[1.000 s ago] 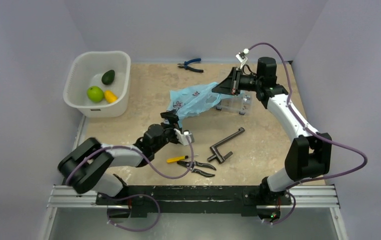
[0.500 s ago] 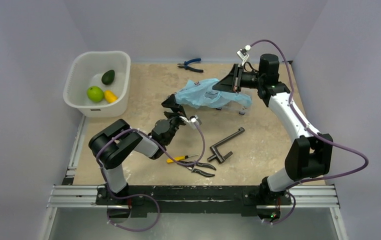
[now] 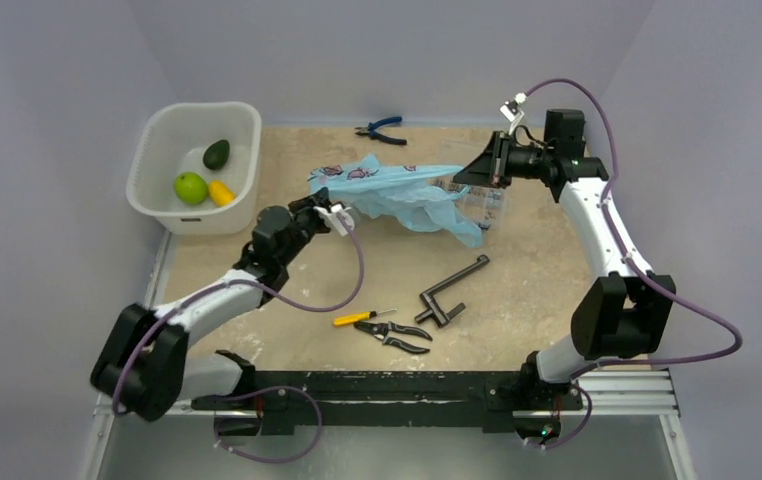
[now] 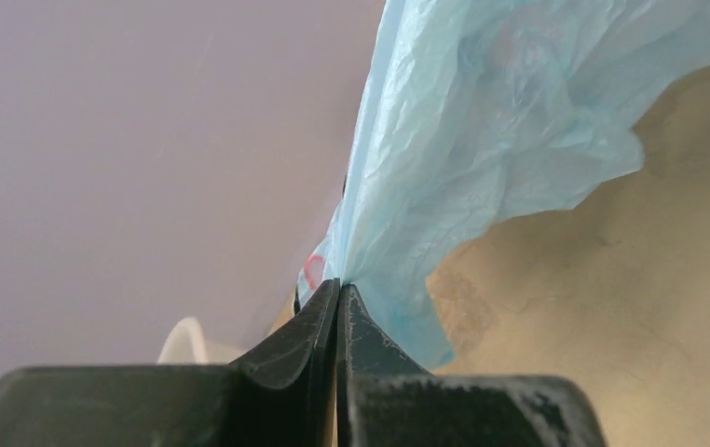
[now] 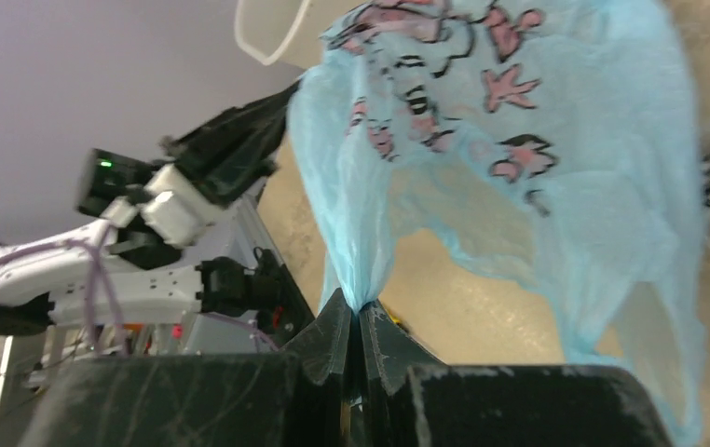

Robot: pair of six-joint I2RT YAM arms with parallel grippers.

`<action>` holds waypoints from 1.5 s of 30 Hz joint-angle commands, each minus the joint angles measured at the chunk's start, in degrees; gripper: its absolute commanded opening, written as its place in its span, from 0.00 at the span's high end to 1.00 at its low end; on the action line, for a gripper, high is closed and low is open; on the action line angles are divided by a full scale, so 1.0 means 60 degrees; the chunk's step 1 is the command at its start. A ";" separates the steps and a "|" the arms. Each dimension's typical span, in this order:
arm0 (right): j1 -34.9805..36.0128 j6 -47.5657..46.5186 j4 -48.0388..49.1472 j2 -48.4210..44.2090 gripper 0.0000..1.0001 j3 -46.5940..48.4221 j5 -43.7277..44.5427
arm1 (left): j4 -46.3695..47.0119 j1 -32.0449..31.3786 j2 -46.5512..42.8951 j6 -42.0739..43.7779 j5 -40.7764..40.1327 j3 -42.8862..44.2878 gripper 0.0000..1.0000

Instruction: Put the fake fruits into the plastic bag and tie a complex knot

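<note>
The light-blue plastic bag [image 3: 397, 190] hangs stretched between both grippers above the table. My left gripper [image 3: 315, 205] is shut on its left edge, where the film is pinched at the fingertips [image 4: 339, 284]. At the bag's right end, my right gripper [image 3: 469, 175] is shut on a bunched corner [image 5: 358, 312]. The pink and dark print faces the right wrist camera [image 5: 510, 93]. The fake fruits lie in the white tub [image 3: 162, 213]: bright green [image 3: 190, 187], dark green [image 3: 216, 154] and yellow [image 3: 221, 192]. The knot is out of view.
A clear compartment box [image 3: 484, 207] stands under the bag's right end. Blue pliers [image 3: 382, 130] lie at the back. A black clamp [image 3: 452, 290], a yellow screwdriver [image 3: 355, 318] and black pliers [image 3: 397, 337] lie near the front.
My left gripper swung up and left and shut on the bag's left edge. The right gripper shifted right, pulling the bag taut and off the table.
</note>
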 commanded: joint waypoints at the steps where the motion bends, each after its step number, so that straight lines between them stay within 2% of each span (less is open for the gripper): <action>1: -0.0586 -0.1002 -0.0065 -0.0306 1.00 0.0758 0.0962 | -0.7490 0.0970 -0.1985 -0.1958 0.4778 0.1357 1.00; 2: -0.0579 -0.0902 0.0260 -0.0305 1.00 0.0906 0.0985 | -0.8565 0.0983 -0.2123 -0.2429 0.5327 0.1794 1.00; 3: -0.0518 -0.0774 0.0574 -0.0316 0.89 0.1035 0.0787 | -0.9225 0.1014 -0.2183 -0.3030 0.5835 0.2204 1.00; 5: -0.0419 -0.0752 0.0815 -0.0399 0.39 0.1340 0.0428 | -1.0366 0.1022 -0.2065 -0.4145 0.6649 0.3070 1.00; 7: -0.0460 -0.1356 0.0343 -0.0571 0.05 0.1596 0.0432 | -1.1020 0.1114 -0.1814 -0.5038 0.7253 0.3819 1.00; 8: -0.0543 -0.2220 -0.0183 -0.0657 0.02 0.1727 0.0646 | -1.1205 0.1256 -0.1651 -0.5371 0.7744 0.4145 1.00; 11: -0.0658 -0.4398 -0.1550 -0.0908 0.01 0.1622 0.1065 | -1.1392 0.1944 -0.0975 -0.6502 0.9187 0.5002 1.00; 14: -0.0653 -0.5427 -0.2162 -0.1212 0.01 0.1070 0.1546 | -1.2030 0.2261 -0.0191 -0.6890 0.9983 0.5864 1.00; 17: -0.0173 -0.5696 -0.1721 -0.1590 0.01 0.0648 0.1836 | -1.2104 0.2224 -0.0082 -0.6750 0.9831 0.5976 1.00; 19: 0.0917 -0.5880 -0.1085 -0.1946 0.01 0.0390 0.2588 | -1.1813 0.2108 -0.0026 -0.6982 0.9712 0.5880 1.00; 22: 0.2733 -0.5833 0.0237 -0.2261 0.01 -0.0128 0.3351 | -1.2056 0.1852 0.0487 -0.7772 0.9816 0.6533 1.00; 27: 0.5101 -0.7250 0.1929 -0.2226 0.01 -0.1054 0.4559 | -1.2012 0.1768 0.1200 -0.9308 1.0249 0.7561 1.00; 31: 0.6197 -0.8341 0.2465 -0.1704 0.01 -0.1431 0.5362 | -1.1656 0.1768 0.1482 -1.0405 1.0793 0.8022 1.00; 33: 0.6325 -0.8653 0.2691 -0.1422 0.02 -0.1752 0.5814 | -1.1383 0.1768 0.1438 -1.0891 1.0884 0.8087 1.00; 34: 0.6342 -0.8888 0.2648 -0.1324 0.08 -0.1889 0.5887 | -1.1291 0.1768 0.1396 -1.1059 1.0920 0.8123 1.00; 35: 0.6337 -0.9088 0.2639 -0.1253 0.21 -0.1997 0.5939 | -1.1208 0.1775 0.1324 -1.1254 1.0954 0.8129 1.00; 36: 0.6343 -0.9105 0.2860 -0.1283 0.45 -0.2154 0.5875 | -1.1207 0.1800 0.1271 -1.1326 1.1055 0.8161 1.00; 39: 0.6261 -0.8647 0.3085 -0.1498 0.99 -0.2310 0.5648 | -1.1086 0.2197 0.0938 -1.1297 1.1640 0.8243 1.00; 40: 0.6175 -0.8367 0.3078 -0.1555 1.00 -0.2266 0.5495 | -1.1102 0.2446 0.0683 -1.0976 1.1606 0.8232 0.85; 42: 0.5801 -0.7987 0.2674 -0.1486 1.00 -0.1833 0.4701 | -1.1712 0.2775 -0.0012 -0.9336 1.1162 0.8301 0.32; 44: 0.5321 -0.7509 0.2326 -0.1341 1.00 -0.1251 0.3804 | -1.2698 0.2815 -0.0826 -0.6559 1.0431 0.8268 0.04; 45: 0.5136 -0.7372 0.2176 -0.1277 1.00 -0.1027 0.3367 | -1.3114 0.2790 -0.1255 -0.4986 1.0267 0.8116 0.00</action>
